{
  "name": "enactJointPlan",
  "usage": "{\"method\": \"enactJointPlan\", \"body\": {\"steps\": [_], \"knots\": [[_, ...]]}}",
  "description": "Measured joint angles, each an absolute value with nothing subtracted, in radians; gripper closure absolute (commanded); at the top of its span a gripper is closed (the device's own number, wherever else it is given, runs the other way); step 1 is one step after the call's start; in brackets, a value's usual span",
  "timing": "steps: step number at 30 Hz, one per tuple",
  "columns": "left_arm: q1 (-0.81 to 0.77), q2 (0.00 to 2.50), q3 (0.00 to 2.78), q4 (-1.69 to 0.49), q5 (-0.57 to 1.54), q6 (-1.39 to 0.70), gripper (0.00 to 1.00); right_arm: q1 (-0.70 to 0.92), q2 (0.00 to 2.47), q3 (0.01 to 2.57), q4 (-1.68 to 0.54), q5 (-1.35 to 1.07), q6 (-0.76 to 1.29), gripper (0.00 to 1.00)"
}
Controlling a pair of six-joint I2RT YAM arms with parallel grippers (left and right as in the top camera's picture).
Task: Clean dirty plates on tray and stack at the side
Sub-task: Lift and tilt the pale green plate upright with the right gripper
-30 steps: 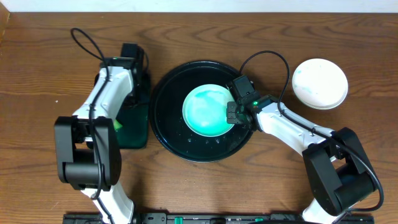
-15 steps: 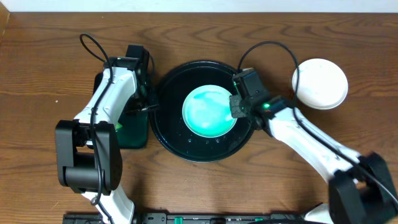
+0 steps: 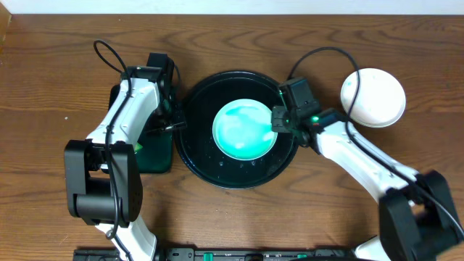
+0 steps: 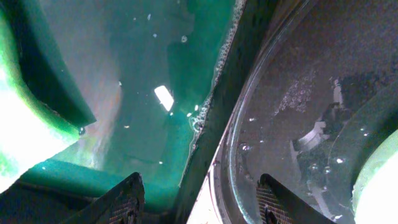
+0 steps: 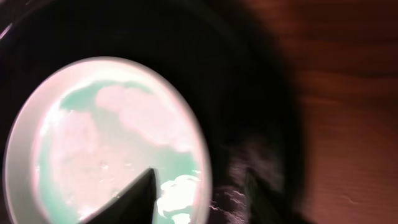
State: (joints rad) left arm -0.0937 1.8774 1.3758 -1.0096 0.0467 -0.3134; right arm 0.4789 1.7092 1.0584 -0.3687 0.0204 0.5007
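The job looks partly done. A white plate (image 3: 373, 98) sits on the bench (image 3: 290, 36), well to the right of the tray (image 3: 197, 156), and appears clean. A smeared plate (image 3: 245, 129) lies in the tray's middle with aqua-green film across its face, so it is not yet wiped or moved over. The right pincer (image 5: 199, 173) is open and holds nothing; one finger is over that plate's face, the other over the tray, with the plate's rim between them. The left pincer (image 4: 199, 180) is also open and empty, over the seam where the green tray (image 4: 155, 62) meets the black one. From above I cannot tell whether the white plate is one or a stack. The right wrist view is blurred. A glaring bright shape (image 4: 15, 124) at the edge of the left wrist view is unreadable.
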Motion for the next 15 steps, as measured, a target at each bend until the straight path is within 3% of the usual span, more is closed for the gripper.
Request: {"method": "enactJointPlan", "body": {"steps": [2,6,9,11,12,14,15], "knots": [[-0.093,1.877,1.376,-1.013,0.047,-0.313,0.41,0.48,1.751,1.058,-0.337,-0.017,0.511,0.41],[-0.093,1.877,1.376,-1.015,0.047,-0.313,0.4,0.476,1.834,1.058,-0.301,-0.059,0.531,0.47],[-0.093,1.877,1.376,-1.015,0.047,-0.313,0.4,0.469,1.874,1.059,-0.283,-0.074,0.554,0.37],[-0.094,1.877,1.376,-1.017,0.047,-0.313,0.4,0.468,1.875,1.06,-0.266,-0.083,0.561,0.36],[-0.094,1.877,1.376,-1.019,0.047,-0.313,0.4,0.468,1.879,1.06,-0.257,-0.084,0.562,0.48],[-0.093,1.877,1.376,-1.025,0.047,-0.313,0.4,0.468,1.885,1.06,-0.243,-0.083,0.562,0.94],[-0.093,1.877,1.376,-1.028,0.047,-0.313,0.4,0.467,1.893,1.061,-0.237,-0.078,0.567,0.99]]}}
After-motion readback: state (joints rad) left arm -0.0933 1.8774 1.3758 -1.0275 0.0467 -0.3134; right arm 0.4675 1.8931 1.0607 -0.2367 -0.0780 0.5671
